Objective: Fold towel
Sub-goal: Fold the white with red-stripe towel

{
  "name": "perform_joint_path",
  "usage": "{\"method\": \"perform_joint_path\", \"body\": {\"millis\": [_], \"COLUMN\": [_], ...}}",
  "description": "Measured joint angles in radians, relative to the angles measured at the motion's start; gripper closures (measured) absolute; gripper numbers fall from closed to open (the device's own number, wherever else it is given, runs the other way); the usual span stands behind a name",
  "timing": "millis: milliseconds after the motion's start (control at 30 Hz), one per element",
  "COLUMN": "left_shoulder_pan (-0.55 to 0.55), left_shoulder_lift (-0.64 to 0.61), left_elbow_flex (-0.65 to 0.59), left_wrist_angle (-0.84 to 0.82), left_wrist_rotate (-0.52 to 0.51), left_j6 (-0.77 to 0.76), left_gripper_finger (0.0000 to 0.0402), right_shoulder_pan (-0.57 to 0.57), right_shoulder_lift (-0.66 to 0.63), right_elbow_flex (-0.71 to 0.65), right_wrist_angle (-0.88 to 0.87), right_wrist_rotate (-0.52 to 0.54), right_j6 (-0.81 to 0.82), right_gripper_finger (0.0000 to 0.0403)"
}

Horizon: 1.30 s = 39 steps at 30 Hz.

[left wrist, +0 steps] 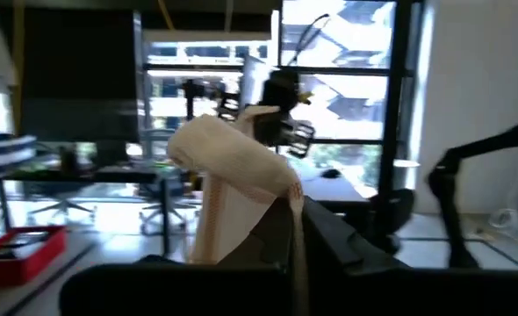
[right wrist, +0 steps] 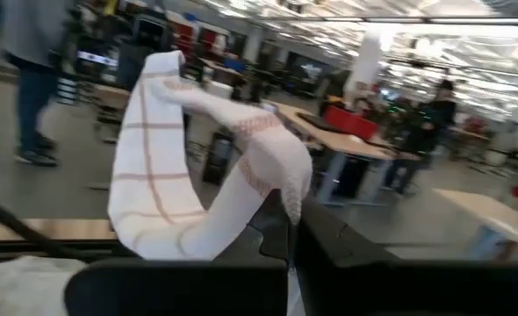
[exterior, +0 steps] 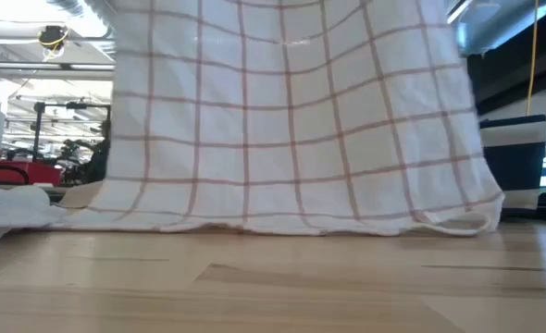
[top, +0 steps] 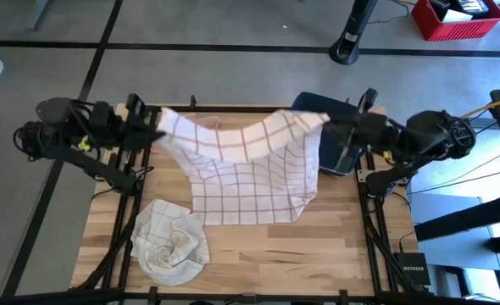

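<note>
white cloth with a thin red-brown grid, the checked towel [top: 248,169] hangs stretched between my two arms over the far half of the wooden table [top: 318,254]. from overhead i see its top edge sagging in a shallow curve from one held corner to the other, and its lower part draping down toward the middle of the table.

the left gripper [top: 155,129] sits at the far left of the table and is clamped on the towel's left corner. in the left wrist view that corner bunches up out of the closed fingers [left wrist: 329,237] as a rolled lump of fabric [left wrist: 233,175].

the right gripper [top: 325,127] is at the far right and pinches the opposite corner, just in front of a dark blue bin [top: 339,127] that stands at the table's far right edge. the right wrist view shows the cloth [right wrist: 197,158] folded over and rising from between the closed fingers [right wrist: 338,246].

from table height the towel [exterior: 291,120] fills most of the view like a curtain, and its bottom hem [exterior: 282,225] rests on the table surface [exterior: 273,277], slightly rumpled.

a second, crumpled white towel [top: 172,241] lies heaped near the front left of the table, apart from the hanging one. people stand in the room behind, far off, in the right wrist view.
</note>
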Motion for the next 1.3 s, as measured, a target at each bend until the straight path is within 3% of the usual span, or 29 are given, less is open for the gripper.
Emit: {"method": "perform_joint_path", "body": {"millis": [133, 200, 300, 400, 467, 533, 800, 967, 1033, 1133, 1300], "left_shoulder_pan": [-0.091, -0.114, -0.118, -0.099, -0.068, -0.023, 0.161, 0.172, 0.148, 0.101, -0.011], "left_shoulder_lift": [0.07, 0.086, 0.095, 0.094, 0.091, 0.089, 0.088, 0.087, 0.087, 0.091, 0.102], "left_elbow_flex": [0.082, 0.113, 0.138, 0.139, 0.139, 0.141, 0.141, 0.141, 0.148, 0.17, 0.217], "left_wrist_angle": [-0.001, 0.001, 0.004, 0.009, 0.014, 0.021, 0.287, 0.551, 0.59, 0.566, 0.283], "left_wrist_rotate": [-0.003, -0.058, -0.224, -0.467, -0.595, -0.653, -0.649, -0.484, -0.393, -0.334, -0.332], "left_j6": [0.013, 0.049, 0.143, 0.286, 0.4, 0.501, 0.928, 1.123, 1.132, 1.043, 0.795], "left_gripper_finger": [0.04, 0.04, 0.0398, 0.0398, 0.0399, 0.04, 0.0397, 0.0397, 0.0397, 0.0397, 0.0397], "right_shoulder_pan": [0.047, 0.04, -0.011, -0.12, -0.213, -0.318, -0.646, -0.685, -0.684, -0.644, -0.523], "right_shoulder_lift": [0.001, 0.001, 0.001, 0.008, 0.016, 0.036, 0.143, 0.187, 0.191, 0.187, 0.174], "right_elbow_flex": [0.0, 0.0, 0.0, 0.0, 0.0, 0.0, 0.0, 0.034, 0.089, 0.173, 0.295], "right_wrist_angle": [0.008, 0.009, 0.016, 0.054, 0.075, 0.119, 0.476, 0.7, 0.683, 0.586, 0.259], "right_wrist_rotate": [0.021, 0.041, 0.052, 0.038, -0.009, -0.076, -0.391, -0.524, -0.561, -0.589, -0.589], "right_j6": [0.022, 0.021, -0.011, -0.06, -0.102, -0.144, -0.348, -0.503, -0.538, -0.496, -0.414], "right_gripper_finger": [0.0396, 0.0396, 0.0395, 0.0395, 0.0395, 0.0395, 0.0395, 0.0395, 0.0395, 0.0395, 0.0395]}}
